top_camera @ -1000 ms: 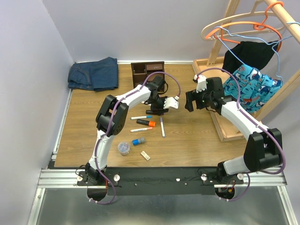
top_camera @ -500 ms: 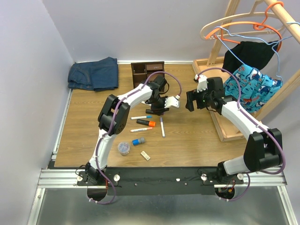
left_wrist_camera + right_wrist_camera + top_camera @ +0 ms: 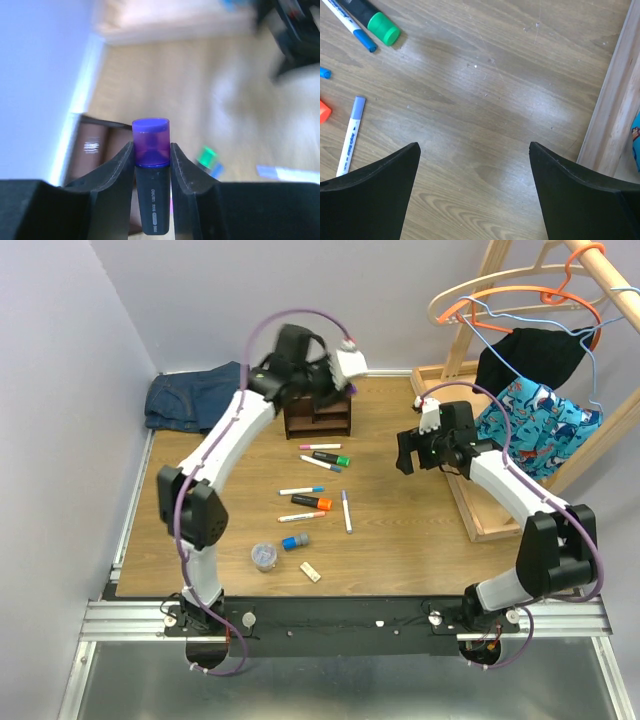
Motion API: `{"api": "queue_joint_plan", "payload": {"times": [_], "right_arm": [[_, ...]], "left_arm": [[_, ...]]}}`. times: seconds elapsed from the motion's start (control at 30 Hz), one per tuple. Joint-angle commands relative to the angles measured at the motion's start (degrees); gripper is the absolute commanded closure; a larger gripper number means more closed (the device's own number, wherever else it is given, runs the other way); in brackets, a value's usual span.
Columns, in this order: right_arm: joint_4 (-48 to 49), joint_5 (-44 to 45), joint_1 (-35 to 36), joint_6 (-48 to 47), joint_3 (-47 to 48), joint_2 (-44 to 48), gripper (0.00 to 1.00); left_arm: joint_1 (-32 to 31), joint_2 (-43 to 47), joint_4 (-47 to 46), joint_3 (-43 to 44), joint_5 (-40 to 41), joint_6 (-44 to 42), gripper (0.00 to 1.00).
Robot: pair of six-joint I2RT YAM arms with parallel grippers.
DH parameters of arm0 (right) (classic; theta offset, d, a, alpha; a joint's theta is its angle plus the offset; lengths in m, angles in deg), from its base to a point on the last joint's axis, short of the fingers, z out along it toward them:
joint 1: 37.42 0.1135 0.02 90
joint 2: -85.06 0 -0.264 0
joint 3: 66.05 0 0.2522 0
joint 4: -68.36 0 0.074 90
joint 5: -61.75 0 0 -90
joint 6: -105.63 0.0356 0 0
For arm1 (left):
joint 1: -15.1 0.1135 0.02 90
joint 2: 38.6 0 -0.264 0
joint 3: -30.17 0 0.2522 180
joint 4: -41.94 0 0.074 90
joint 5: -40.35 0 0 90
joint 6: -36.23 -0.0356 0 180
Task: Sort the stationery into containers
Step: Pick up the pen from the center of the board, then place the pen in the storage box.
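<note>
The organiser (image 3: 318, 415) stands at the back of the table (image 3: 231, 546), the left gripper (image 3: 151, 148) above it pinching a dark purple-capped highlighter (image 3: 151, 135), the right gripper (image 3: 474, 146) spread wide and empty over bare wood, slim markers (image 3: 300, 491) lying loose in front.

Probably a robotics lab's test cell. A left arm (image 3: 225, 435) and a right arm (image 3: 510, 490) are bolted to an aluminium rail (image 3: 340, 620) along a wooden surface (image 3: 400, 540). Bare lilac walls (image 3: 60, 390) box it in, with folded jeans (image 3: 195, 400) and a hanger rack (image 3: 590, 260) alongside.
</note>
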Motion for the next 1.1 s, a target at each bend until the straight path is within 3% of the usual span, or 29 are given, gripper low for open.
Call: {"api": "queue_joint_plan", "payload": {"times": [0.0,0.13,0.57,0.7,0.93,1.07], "right_arm": [[1.11,0.98,-0.32,-0.53,4.41,-3.02,0.03],[1.02,1.15,-0.32,-0.61,6.43,-4.52,0.03],[-0.20,2.91,-0.32,-1.84,6.96,-5.40,0.04],[-0.65,3.35,-0.32,-2.28,7.05,-6.02,0.04],[0.23,3.79,-0.32,-2.64,7.23,-7.25,0.04],[0.41,3.61,-0.32,-2.72,7.84,-8.30,0.04]], "left_arm": [[7.76,-0.17,-31.86,-5.28,2.94,23.61,0.69],[11.28,-4.74,-39.36,-2.47,9.18,29.95,0.70],[14.54,-16.34,-49.23,-1.06,10.25,34.79,0.72],[14.89,-17.41,-49.67,-1.23,10.07,34.88,0.72],[16.38,-14.77,-52.39,-9.13,7.70,35.67,0.72],[16.73,-14.16,-53.01,-10.81,6.03,35.58,0.63]]}}
